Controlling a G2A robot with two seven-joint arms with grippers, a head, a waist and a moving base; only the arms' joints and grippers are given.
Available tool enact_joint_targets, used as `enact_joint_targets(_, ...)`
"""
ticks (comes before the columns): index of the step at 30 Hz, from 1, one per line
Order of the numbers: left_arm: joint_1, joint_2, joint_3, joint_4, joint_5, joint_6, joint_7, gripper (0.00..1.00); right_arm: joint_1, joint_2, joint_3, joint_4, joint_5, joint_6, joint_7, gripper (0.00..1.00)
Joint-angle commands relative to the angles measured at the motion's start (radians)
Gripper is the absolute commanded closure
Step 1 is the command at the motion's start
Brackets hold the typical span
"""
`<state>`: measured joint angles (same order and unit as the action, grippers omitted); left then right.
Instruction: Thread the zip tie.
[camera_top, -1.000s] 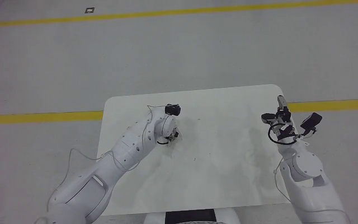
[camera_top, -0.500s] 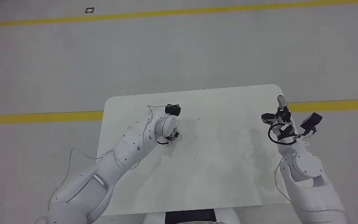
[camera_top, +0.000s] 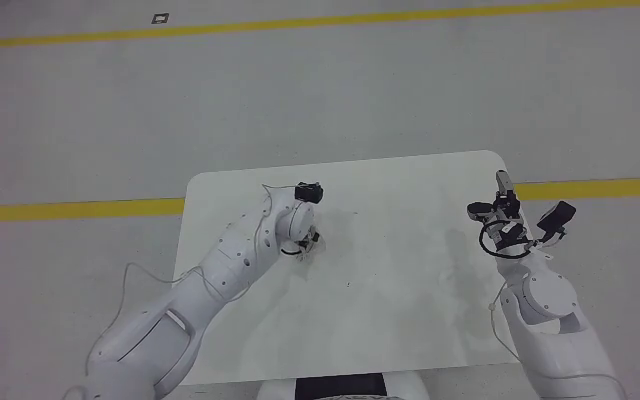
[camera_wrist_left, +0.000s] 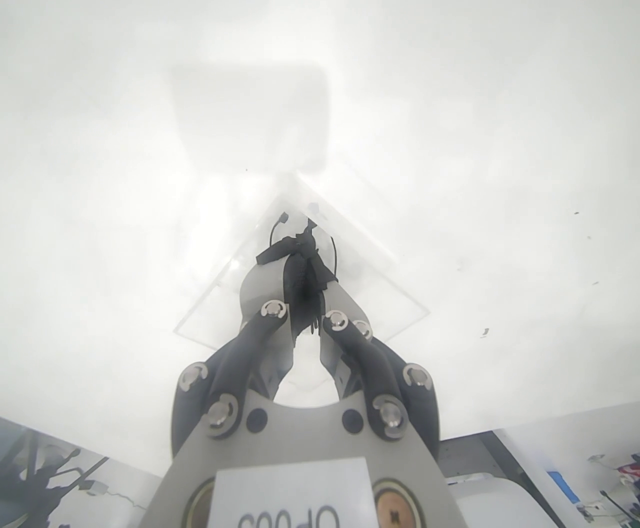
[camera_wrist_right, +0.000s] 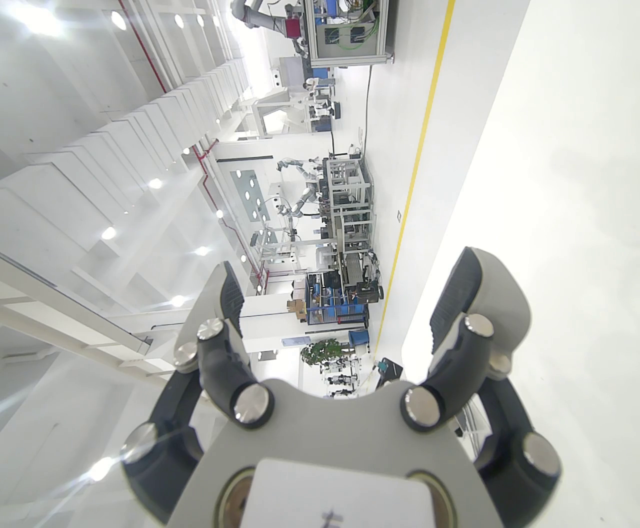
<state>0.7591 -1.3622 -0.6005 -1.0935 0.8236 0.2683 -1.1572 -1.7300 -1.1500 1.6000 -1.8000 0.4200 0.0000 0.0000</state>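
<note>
White table (camera_top: 400, 190), rounded corners, on pale grey floor (camera_top: 300, 100) w/ two yellow lines (camera_top: 300, 24); far back in hall bright ceiling lights (camera_wrist_right: 177, 300), equip. racks (camera_wrist_right: 345, 215), potted plant (camera_wrist_right: 322, 350).

Site type: large industrial robotics hall, a test or production floor.

- Floor (camera_top: 400, 90): smooth, pale grey, crossed by painted yellow lane lines (camera_top: 300, 22); one small square marker (camera_top: 160, 18) at the far left.
- Workstation: one plain white tabletop (camera_top: 400, 300) with rounded corners, standing alone on the open floor.
- Ceiling: high, stepped white panels with rows of round lights (camera_wrist_right: 111, 232); red pipes (camera_wrist_right: 157, 65) run along it.
- Equipment in the distance: metal-framed machine cells (camera_wrist_right: 350, 35), other jointed robot arms (camera_wrist_right: 300, 172), stacked blue crates (camera_wrist_right: 340, 310).
- Sundry: potted plant (camera_wrist_right: 322, 350) beside the far cells.
</note>
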Motion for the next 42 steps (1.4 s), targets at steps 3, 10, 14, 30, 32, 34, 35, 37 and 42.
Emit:
enact_joint_targets(3, 0.008, 0.012, -0.014, -0.051, 0.029, 0.016, -0.026, 1.00, 0.000, 0.000, 0.000, 0.000, 0.000, 0.000, 0.000, 0.00)
enact_joint_targets(10, 0.044, 0.039, -0.050, -0.108, 0.062, 0.024, -0.054, 1.00, 0.000, 0.000, 0.000, 0.000, 0.000, 0.000, 0.000, 0.00)
enact_joint_targets(14, 0.056, 0.041, -0.056, -0.105, 0.052, 0.012, -0.045, 1.00, 0.000, 0.000, 0.000, 0.000, 0.000, 0.000, 0.000, 0.00)
enact_joint_targets(30, 0.044, 0.024, -0.038, -0.045, 0.010, -0.016, -0.011, 0.94, 0.000, 0.000, 0.000, 0.000, 0.000, 0.000, 0.000, 0.00)
enact_joint_targets(32, 0.043, 0.021, -0.034, -0.038, 0.006, -0.018, -0.008, 0.95, 0.000, 0.000, 0.000, 0.000, 0.000, 0.000, 0.000, 0.00)
enact_joint_targets(34, 0.041, 0.019, -0.031, -0.033, 0.003, -0.020, -0.006, 0.95, 0.000, 0.000, 0.000, 0.000, 0.000, 0.000, 0.000, 0.00)
enact_joint_targets(35, 0.039, 0.018, -0.029, -0.030, 0.001, -0.021, -0.005, 0.95, 0.000, 0.000, 0.000, 0.000, 0.000, 0.000, 0.000, 0.00)
enact_joint_targets(37, 0.036, 0.016, -0.027, -0.027, -0.001, -0.021, -0.005, 0.94, 0.000, 0.000, 0.000, 0.000, 0.000, 0.000, 0.000, 0.00)
enact_joint_targets(42, 0.032, 0.013, -0.022, -0.020, -0.002, -0.019, -0.003, 0.93, 0.000, 0.000, 0.000, 0.000, 0.000, 0.000, 0.000, 0.00)
